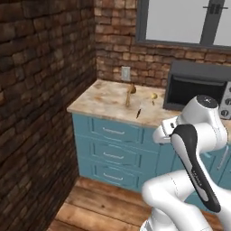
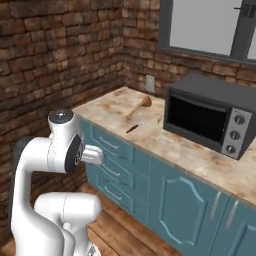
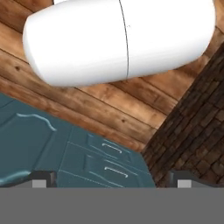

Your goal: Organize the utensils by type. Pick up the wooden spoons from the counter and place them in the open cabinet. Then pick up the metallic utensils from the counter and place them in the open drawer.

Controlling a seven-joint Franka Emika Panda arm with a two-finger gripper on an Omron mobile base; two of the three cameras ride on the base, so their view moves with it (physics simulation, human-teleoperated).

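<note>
We look at the counter and see the utensils lying near its left end, close to the brick wall. One of the wooden spoons lies with its round end toward the wall socket. We can make out only this one for sure. A small shiny gold piece sits just beside the microwave. A slim dark piece lies nearer the front edge of the counter.

We think the wooden spoon is light and stiff, so it will not bend or break. Its long handle is the best place to hold, about halfway along. The metallic utensils look tiny, thin and smooth, so we think they may slip. We would pinch each one across its thin middle.

Our gripper is down low, with its two tips spread as wide as they go. It holds nothing. It looks at the teal drawer fronts and the wooden floor, not at the counter.

The big dark microwave stands very close to the gold piece, so we must watch out for it when we reach there. The brick wall on the left side is close too. All the drawers we can see look shut, and we cannot see the open cabinet or an open drawer from here. We think the arm has to lift up and come closer before it can grab anything.
</note>
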